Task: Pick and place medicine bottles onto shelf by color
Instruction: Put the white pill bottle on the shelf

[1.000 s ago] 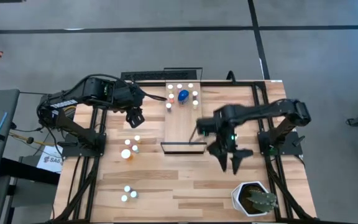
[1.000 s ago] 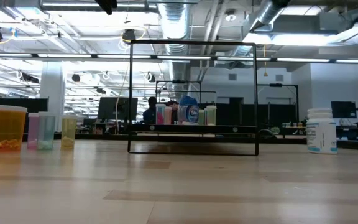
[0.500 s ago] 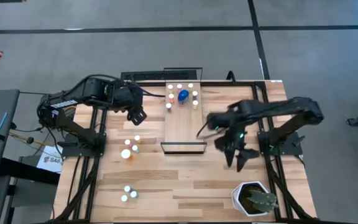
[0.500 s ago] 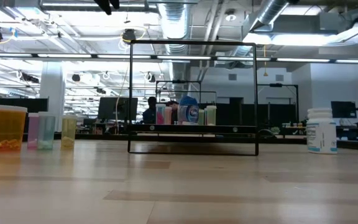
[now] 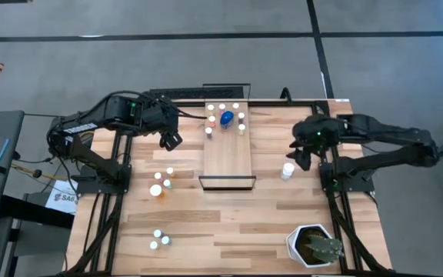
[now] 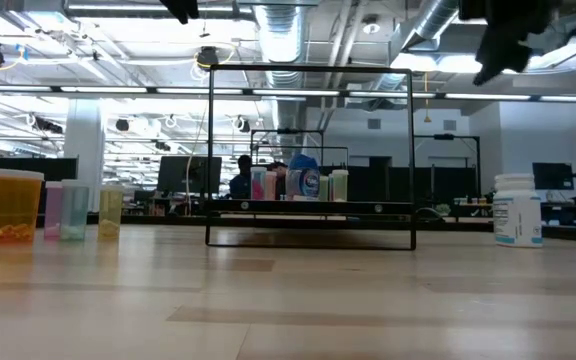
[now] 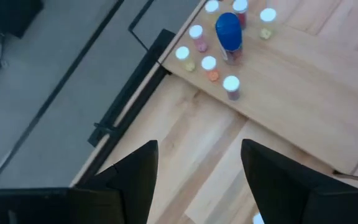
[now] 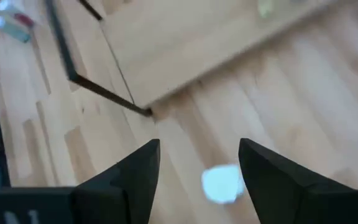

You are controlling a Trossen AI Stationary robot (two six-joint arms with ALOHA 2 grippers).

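nearest the front edge of the table (image 5: 206,246) we see a white hexagonal plant pot (image 5: 314,247) at the front right corner, and three small white-capped bottles (image 5: 159,239) toward the front left, just beside each other. further in, near the left edge, a second group of bottles (image 5: 161,183) stands together: a larger orange one with smaller ones touching or just beside it; in the low view these show as an orange bottle (image 6: 10,205) with pink, pale and yellowish ones next to it.

on the right side of the table a single white bottle (image 5: 288,171) stands upright, apart from the shelf's right edge. our right gripper (image 5: 304,156) hangs above the table just beyond this bottle, near the right edge; its fingers are spread and hold nothing. in the right wrist view the white cap (image 8: 223,183) shows between the two dark fingers (image 8: 135,174) but below them, on the table, with the shelf's front corner farther off.

the shelf (image 5: 229,154) lies down the middle of the table, running from its far edge toward the centre. its near half is bare; at its far end a cluster of small bottles surrounds the bigger blue bottle (image 5: 227,118).

our left gripper (image 5: 171,141) hovers over the table near the far left part, between the left group of bottles and the shelf's far end. its fingers are parted and empty, as the left wrist view shows, with the blue bottle (image 7: 229,31) beyond them.
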